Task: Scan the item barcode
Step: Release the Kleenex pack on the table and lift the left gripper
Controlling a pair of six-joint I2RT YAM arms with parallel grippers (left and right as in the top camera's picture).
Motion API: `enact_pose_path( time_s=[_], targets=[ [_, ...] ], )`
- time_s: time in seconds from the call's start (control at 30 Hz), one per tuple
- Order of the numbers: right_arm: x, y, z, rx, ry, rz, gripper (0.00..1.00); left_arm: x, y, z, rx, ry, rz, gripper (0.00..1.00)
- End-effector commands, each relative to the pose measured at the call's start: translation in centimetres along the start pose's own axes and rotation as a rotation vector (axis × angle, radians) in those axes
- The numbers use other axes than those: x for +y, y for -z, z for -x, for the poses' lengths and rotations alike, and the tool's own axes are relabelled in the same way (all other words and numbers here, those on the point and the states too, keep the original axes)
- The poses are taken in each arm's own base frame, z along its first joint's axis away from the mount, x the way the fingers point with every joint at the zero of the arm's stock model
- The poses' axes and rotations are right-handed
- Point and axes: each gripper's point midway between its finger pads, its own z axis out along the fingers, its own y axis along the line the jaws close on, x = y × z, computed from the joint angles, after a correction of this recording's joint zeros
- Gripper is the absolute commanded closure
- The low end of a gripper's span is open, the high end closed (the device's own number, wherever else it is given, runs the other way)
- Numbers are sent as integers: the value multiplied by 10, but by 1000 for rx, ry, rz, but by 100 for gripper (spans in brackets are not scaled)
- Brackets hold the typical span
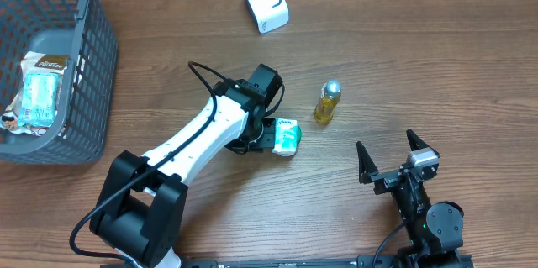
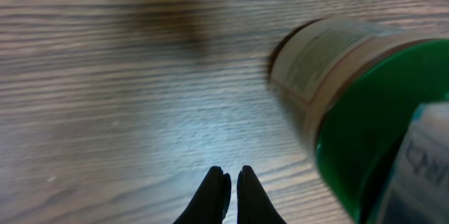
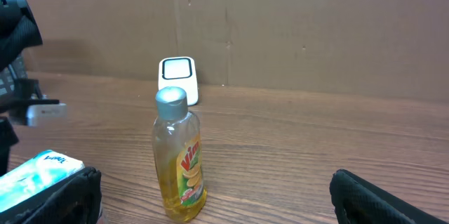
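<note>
The left arm [image 1: 187, 142] has a long white shell link set between black joint housings, and its base [image 1: 139, 209] is built of bulky black blocks with rounded corners. A thin black cable [image 1: 202, 73] runs in a loop by the wrist, and a second one hangs at the base. The left gripper [image 2: 231, 176] has two slim, glossy black fingers that taper to narrow tips. The right arm [image 1: 424, 213] is black throughout, with a round joint cap and what may be a small green light. A silver-grey block [image 1: 423, 160] sits behind the right gripper [image 1: 389, 157], whose black fingers [image 3: 382, 197] are pointed blades with a matt, grainy surface.
</note>
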Motion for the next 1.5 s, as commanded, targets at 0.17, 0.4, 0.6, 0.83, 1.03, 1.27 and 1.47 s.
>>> enact_pose_path(
  time_s=[0.17, 0.4, 0.6, 0.83, 1.03, 1.27, 1.47],
  targets=[
    [-1, 0, -2, -5, 5, -1, 0, -18, -13, 0, -14, 43, -84, 96],
    [-1, 0, -2, -5, 5, -1, 0, -31, -12, 7, -34, 61, -147, 94],
    [-1, 0, -2, -5, 5, -1, 0, -35, -12, 6, -31, 77, -156, 94],
    [-1, 0, -2, -5, 5, -1, 0, -25, -13, 2, -25, 79, -106, 95],
    [-1, 0, -2, -5, 5, -1, 0, -28, -14, 5, -40, 75, -113, 96],
    [0, 0, -2, -5, 5, -1, 0, -24, -15, 11, -102, 34, -41, 96],
    [-1, 0, -2, -5, 5, -1, 0, -11, -13, 24, -128, -71, -32, 96]
  ],
)
